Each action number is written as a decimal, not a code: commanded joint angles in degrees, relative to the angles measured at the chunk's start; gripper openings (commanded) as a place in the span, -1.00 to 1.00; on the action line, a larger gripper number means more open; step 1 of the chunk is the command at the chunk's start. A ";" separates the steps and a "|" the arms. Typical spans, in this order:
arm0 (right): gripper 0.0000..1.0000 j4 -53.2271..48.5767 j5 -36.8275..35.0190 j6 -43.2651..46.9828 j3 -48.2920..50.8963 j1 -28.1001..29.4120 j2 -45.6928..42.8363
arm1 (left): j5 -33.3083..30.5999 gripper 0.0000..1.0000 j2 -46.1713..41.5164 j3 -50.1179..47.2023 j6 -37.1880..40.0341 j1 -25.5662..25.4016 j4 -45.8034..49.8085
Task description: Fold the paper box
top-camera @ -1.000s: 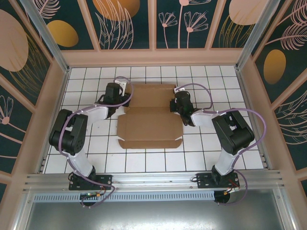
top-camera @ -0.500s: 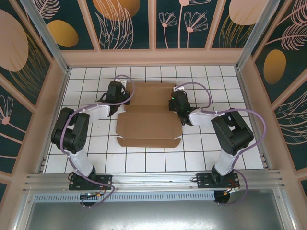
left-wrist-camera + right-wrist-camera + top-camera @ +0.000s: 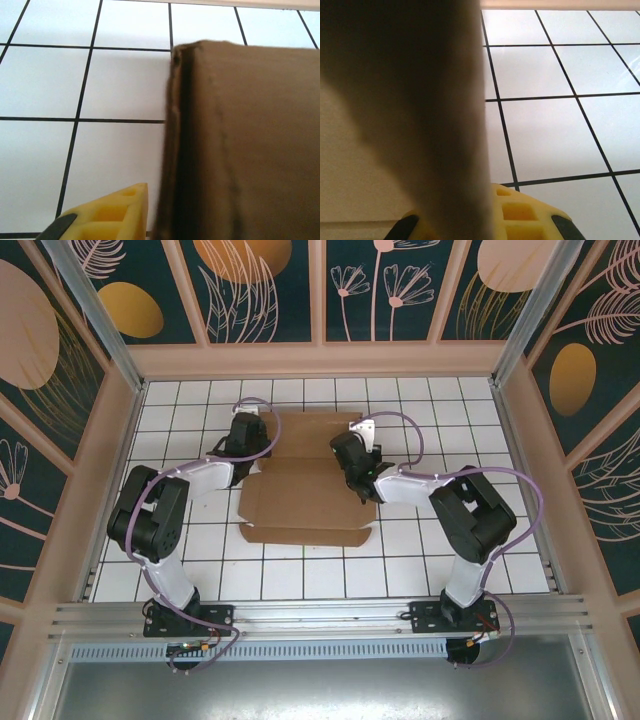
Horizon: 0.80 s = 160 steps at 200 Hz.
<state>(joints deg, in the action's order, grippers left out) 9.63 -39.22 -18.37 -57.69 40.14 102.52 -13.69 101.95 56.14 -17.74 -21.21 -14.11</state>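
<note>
The paper box lies mid-table as brown cardboard, its front panel flat and its back part partly raised. My left gripper is at the box's back left corner. In the left wrist view an upright side wall stands between the jaws, one yellow finger sits a sliver off it, and the other finger is hidden. My right gripper is over the box's right edge. In the right wrist view its yellow fingers are together, and a blurred flap rises right in front of them.
The white tiled table is fenced by wooden-framed walls at the back and both sides. An aluminium rail with both arm bases runs along the near edge. Bare tiles lie in front of the box and to its right.
My right gripper has turned and risen a little over the box's right edge. The box has slid slightly left. My left gripper has edged toward the box's back corner.
</note>
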 commanded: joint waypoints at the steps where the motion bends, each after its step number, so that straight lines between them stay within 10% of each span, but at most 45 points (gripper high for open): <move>1: -1.00 1.71 -3.20 0.10 1.14 -1.96 -1.21 | 3.28 -0.33 -3.22 -3.34 0.35 0.73 0.17; 160: -1.00 3.12 -0.03 2.03 1.62 -3.30 -1.71 | 8.33 -0.18 -1.61 -4.98 -2.62 0.67 0.12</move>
<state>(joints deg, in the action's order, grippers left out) 11.35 -37.89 -16.43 -56.45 37.43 102.50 -6.20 97.82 50.02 -19.64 -20.95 -14.90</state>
